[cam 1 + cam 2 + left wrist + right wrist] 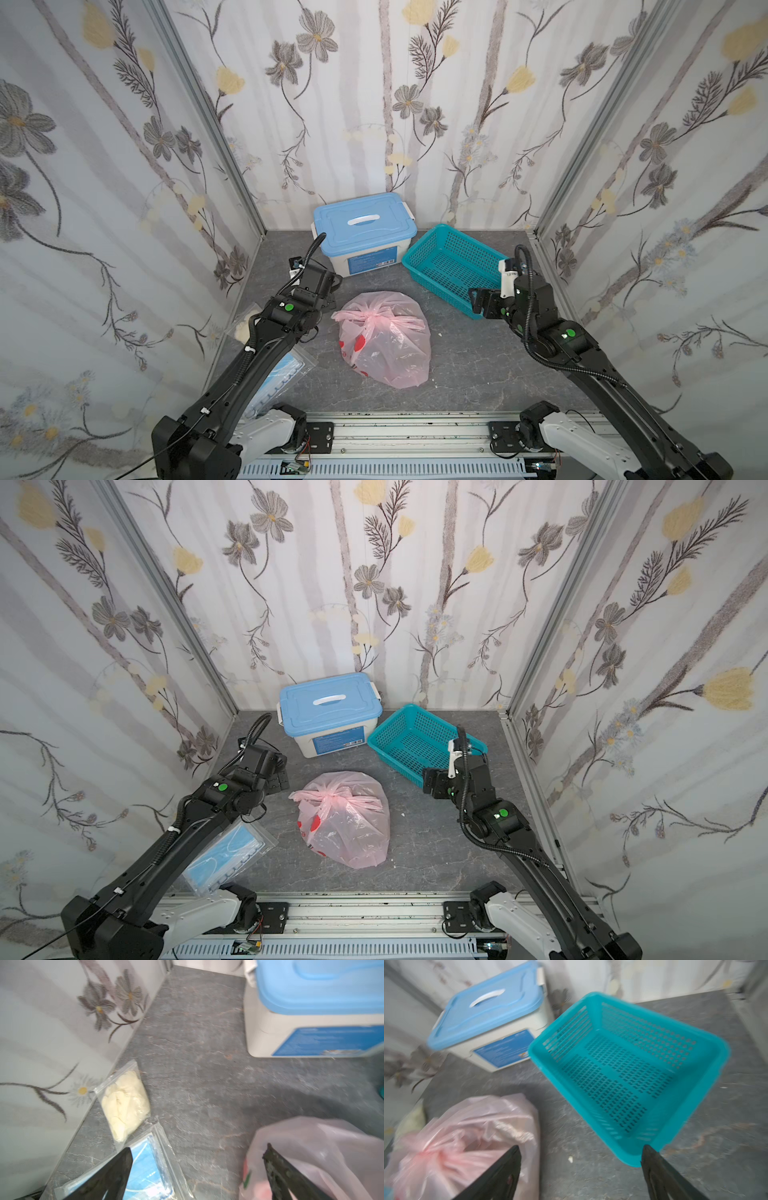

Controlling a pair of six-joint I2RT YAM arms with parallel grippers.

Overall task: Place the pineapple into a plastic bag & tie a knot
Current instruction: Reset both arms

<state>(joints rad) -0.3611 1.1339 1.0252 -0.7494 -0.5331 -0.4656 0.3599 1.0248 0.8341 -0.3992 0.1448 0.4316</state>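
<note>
While your left gripper (198, 1149) and right gripper (581, 1147) gape empty, the plastic bag (384, 340) lies front-to-back, knot (371, 318) seemingly rearward.

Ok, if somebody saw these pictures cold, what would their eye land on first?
First the pink bag in the middle of the grey table, its handles tied in a knot on top. Behind it stand a blue-lidded box and, to the right, an empty teal basket, all against busy flowered wallpaper.
</note>
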